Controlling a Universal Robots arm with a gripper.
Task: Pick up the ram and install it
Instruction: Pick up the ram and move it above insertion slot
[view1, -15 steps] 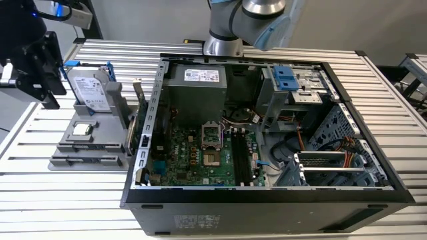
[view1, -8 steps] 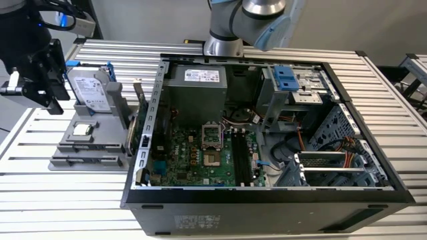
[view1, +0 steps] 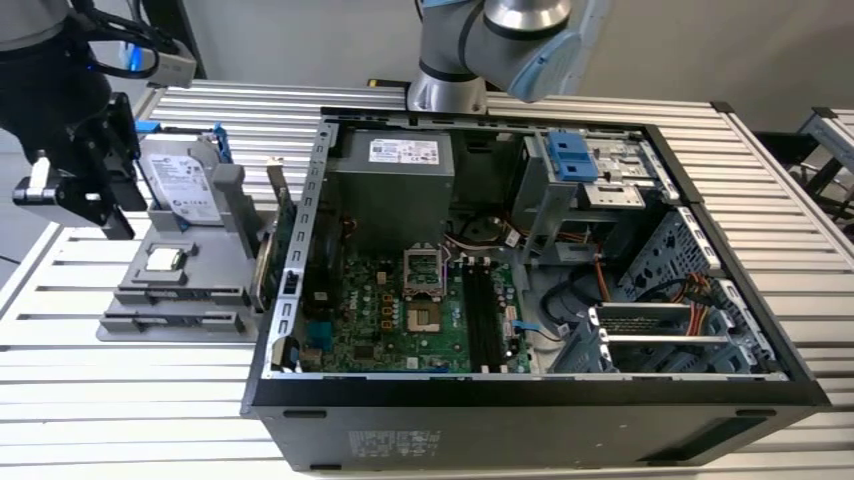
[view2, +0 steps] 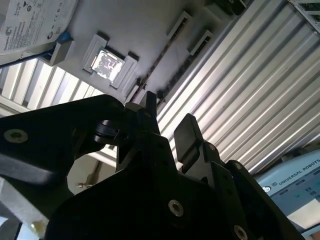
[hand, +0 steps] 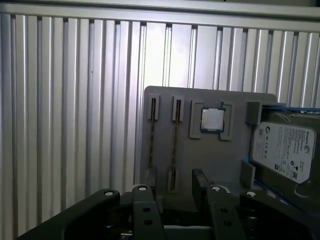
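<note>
the gripper (view2: 169, 114) hangs over the grey parts holder (hand: 230, 160) on the exterior view's left. its two black fingers (view2: 188, 131) are parted with a plain gap between them and nothing in their hold. the ram (hand: 175, 145) sits on edge in the holder. both wrist views show it as a thin dark strip in the long groove just beside the processor chip (hand: 212, 119). a second groove (hand: 152, 142) runs alongside, and i cannot tell what it carries. the fingers are above the groove's end, apart from the ram. the hard drive (view1: 180, 180) stands at the holder's far end, the chip is in the middle and the grooves are at the near end. just beside the holder, on the exterior view's right, the open computer case (view1: 534, 400) lies on the slatted metal table (view1: 134, 400). its motherboard (view1: 387, 320) faces up with long black memory slots (view1: 483, 315). the arm (view1: 514, 40) stands at the case's far side.
</note>
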